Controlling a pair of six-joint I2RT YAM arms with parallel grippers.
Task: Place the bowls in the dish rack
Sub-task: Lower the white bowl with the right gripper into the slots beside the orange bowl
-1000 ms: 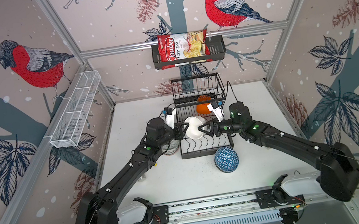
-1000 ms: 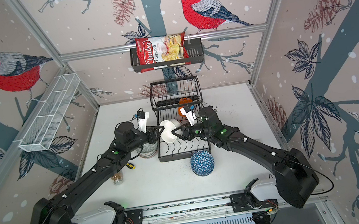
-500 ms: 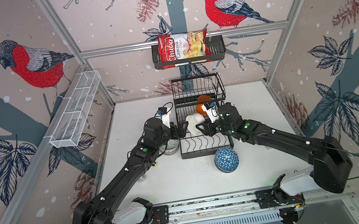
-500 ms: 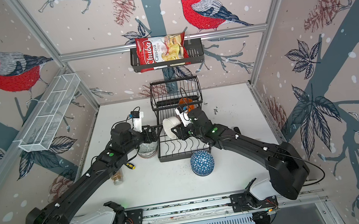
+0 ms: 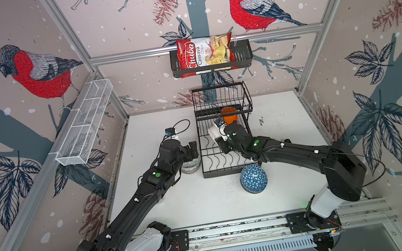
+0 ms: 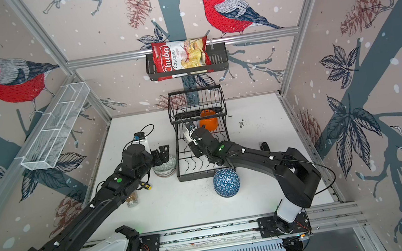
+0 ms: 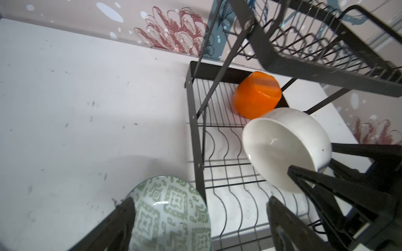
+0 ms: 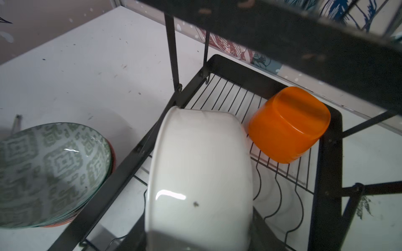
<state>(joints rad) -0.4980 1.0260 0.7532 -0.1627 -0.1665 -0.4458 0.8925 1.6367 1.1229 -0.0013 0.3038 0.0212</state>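
Bowls are half sorted here. The white bowl (image 7: 282, 147) is tipped on its side over the curved dividers on the lower level of the dish rack (image 5: 202, 158). The right arm's jaws are gripping it across its depth, so it's held, but I honestly can't tell whether it's touching the wires. Just behind it, the orange bowl (image 8: 289, 126) lies tilted, bottom up, at the rack's back end, tucked under the raised basket tier (image 5: 220, 96). Both bowls show in both top views too, though the right arm (image 5: 291, 149) covers most of the white one there. The left arm's jaws are spread wide with nothing in them. They hover over the green-patterned bowl (image 7: 171, 213), which sits mouth-up on the desk (image 5: 179, 209) just beside the rack's left side, and one finger (image 7: 121, 219) hangs over its rim. In the right wrist view a reddish rim (image 8: 58, 223) peeks out under it, so it looks stacked on another bowl. The blue bowl (image 6: 226, 182) is mouth-up on the desk, right at the rack's near corner on the right arm's side.
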